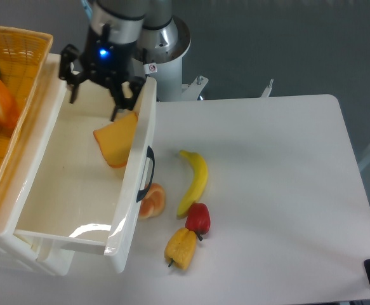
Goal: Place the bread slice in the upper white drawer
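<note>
Smooth white table [280, 190] with rounded corners, matte grey floor behind it. Robot base, silver-grey metal, stands at the table's back edge; a small round red-and-white sticker on it, writing too small to read.

The upper white drawer [137, 184], glossy moulded plastic, deep and rectangular, is pulled out at left; highlights gleam on its floor and front lip. Small dark curved handle on the front wall.

The bread slice [116, 140] is inside the drawer, flat, pale yellow-tan face with orange crust edge, tilted and leaning against the inner side of the front wall near the back corner.

Gripper [94, 95], black, blue light lit on its body, hangs over the rear of the drawer. Fingers spread wide apart, nothing between them. One fingertip is just above the slice's upper edge; contact cannot be judged.

Yellow woven basket [26, 57] at far left, open wicker weave, holding orange and green items cut off by the frame.

On the table in front of the drawer: brown bread roll touching the drawer front, curved banana [194, 181], red pepper [198, 218], yellow pepper [181, 248], all smooth toy plastic, the peppers just beside each other.
</note>
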